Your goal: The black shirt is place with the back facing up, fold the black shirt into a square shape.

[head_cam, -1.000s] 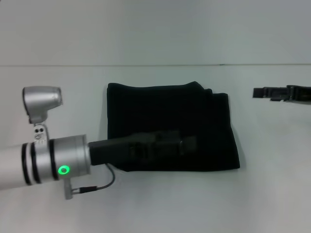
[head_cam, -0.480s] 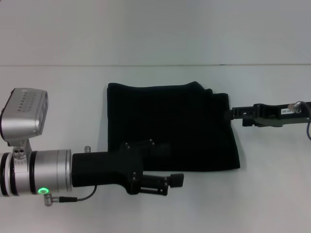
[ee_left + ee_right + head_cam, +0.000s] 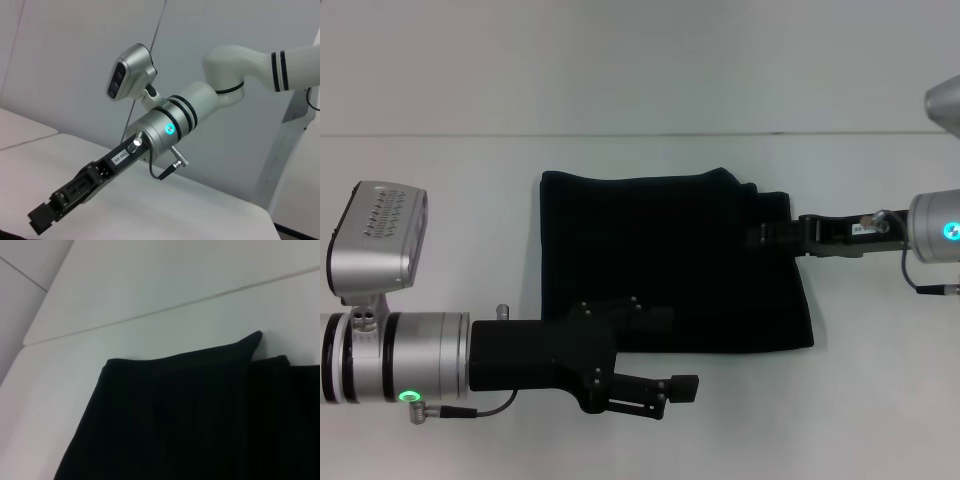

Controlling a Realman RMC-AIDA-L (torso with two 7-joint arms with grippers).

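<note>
The black shirt (image 3: pixel 665 265), folded into a near-square block, lies flat at the centre of the white counter (image 3: pixel 620 80). My left gripper (image 3: pixel 665 392) sits just off its near edge, fingers wide open, holding nothing. My right gripper (image 3: pixel 765 236) reaches over its right edge; I cannot tell its opening.

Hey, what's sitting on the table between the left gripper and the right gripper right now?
In the head view, only the folded black fabric shirt lies between the left gripper, at its near edge, and the right gripper, at its right edge.
</note>
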